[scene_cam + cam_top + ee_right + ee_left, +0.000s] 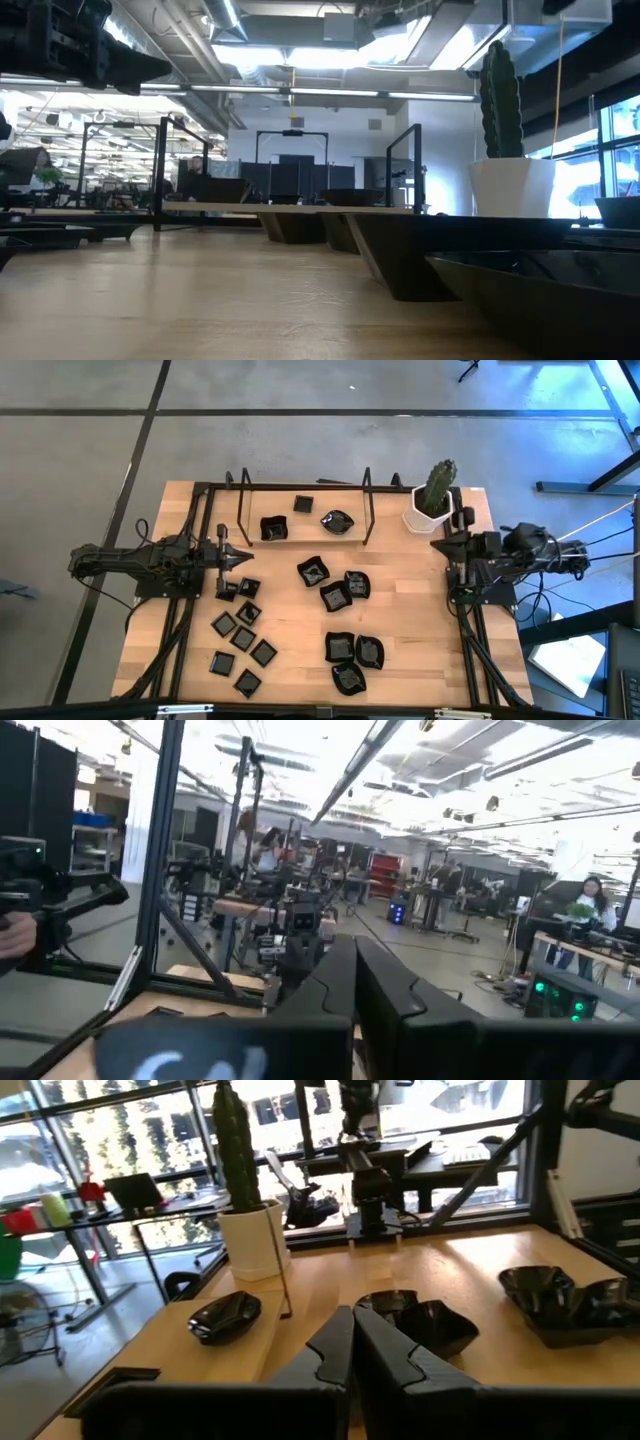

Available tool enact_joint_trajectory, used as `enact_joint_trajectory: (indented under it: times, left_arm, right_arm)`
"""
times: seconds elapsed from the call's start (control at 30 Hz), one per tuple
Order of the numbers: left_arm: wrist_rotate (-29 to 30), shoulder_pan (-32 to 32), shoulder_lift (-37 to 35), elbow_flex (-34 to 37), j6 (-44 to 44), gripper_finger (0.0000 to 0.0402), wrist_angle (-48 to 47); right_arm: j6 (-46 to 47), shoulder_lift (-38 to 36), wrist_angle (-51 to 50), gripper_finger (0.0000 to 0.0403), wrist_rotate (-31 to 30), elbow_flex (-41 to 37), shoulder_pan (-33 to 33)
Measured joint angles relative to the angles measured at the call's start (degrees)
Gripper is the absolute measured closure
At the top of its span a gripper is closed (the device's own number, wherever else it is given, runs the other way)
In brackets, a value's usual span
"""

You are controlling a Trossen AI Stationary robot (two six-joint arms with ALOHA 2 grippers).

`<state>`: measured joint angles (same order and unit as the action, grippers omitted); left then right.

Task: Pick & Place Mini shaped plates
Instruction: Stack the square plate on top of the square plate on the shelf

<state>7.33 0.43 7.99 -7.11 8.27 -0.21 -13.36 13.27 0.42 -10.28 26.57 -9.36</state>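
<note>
Both arms at table edges, right one moving, left gripper [243, 559] and right gripper [437, 546] closed, empty, cactus pot [430, 510] beside right.

Inventory, counted from the high view:

- Small flat square plates [243, 639]: eight on the bench at 7 o'clock, plus one on the raised shelf [303, 504] at 12 o'clock. Total nine.
- Larger plates [336, 596], raised-rim or wavy-edged: six on the bench, centre to 5 o'clock, plus two on the shelf. Total eight.
- Cactus pot [431, 510]: one, at 1 o'clock.
- Arms: two.
</note>
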Motion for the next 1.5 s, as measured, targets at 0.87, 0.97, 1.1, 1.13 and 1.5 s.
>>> enact_joint_trajectory:
  times: [0.87, 0.97, 1.1, 1.13, 1.5]
  left_arm:
    - [0.66, 0.00, 0.03, -0.42, -0.05, 0.0398, 1.13]
    - [0.70, 0.00, 0.35, -5.25, -1.60, 0.0398, 2.13]
    - [2.23, -0.02, 3.93, -15.14, -1.07, 0.0398, -4.37]
    - [3.63, 0.00, 5.58, -18.49, -1.07, 0.0398, -6.04]
    - [23.39, 1.22, 42.27, -55.54, -9.32, 0.0398, -56.60]
  right_arm:
    - [3.66, -5.61, 19.01, 0.0397, 5.79, -26.21, 11.12]
    - [3.74, -5.53, 18.64, 0.0397, 9.68, -26.21, 12.14]
    - [3.74, -5.56, 18.76, 0.0397, 9.92, -26.21, 12.28]
    - [3.71, -5.56, 18.70, 0.0397, 9.92, -26.21, 12.28]
    - [3.82, -5.54, 18.54, 0.0397, 9.92, -26.21, 12.28]
